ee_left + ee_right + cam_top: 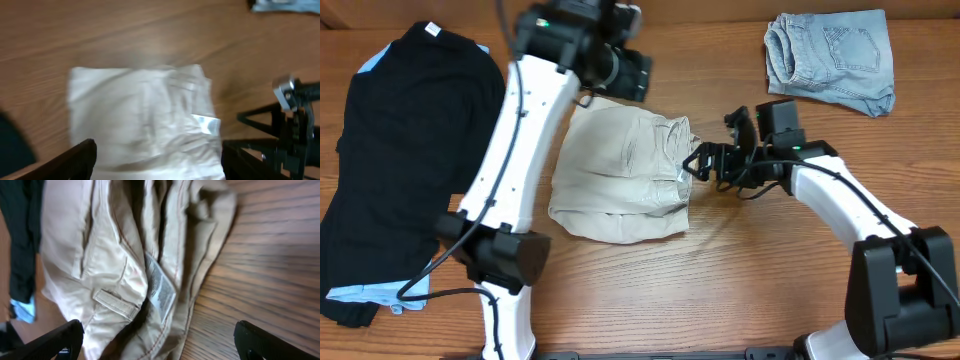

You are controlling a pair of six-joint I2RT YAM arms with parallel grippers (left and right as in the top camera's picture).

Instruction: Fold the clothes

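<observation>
Khaki shorts [620,170] lie in a bunched heap at the middle of the bench [720,290]; both tools are open and empty.
The left tool [159,145] hovers above the shorts, jaws spread wide, gripping nothing. The right tool [155,330] sits at the heap's right edge, jaws likewise wide apart, with the white label [161,286] just ahead of it. A black T-shirt [400,150] lies far left and denim shorts [830,55] far right, both well apart from the heap.

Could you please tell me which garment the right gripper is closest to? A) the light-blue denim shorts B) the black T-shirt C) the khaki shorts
C: in the overhead view, the right gripper is at the right edge of the khaki shorts, while the black T-shirt and the denim shorts lie well away from it.
</observation>
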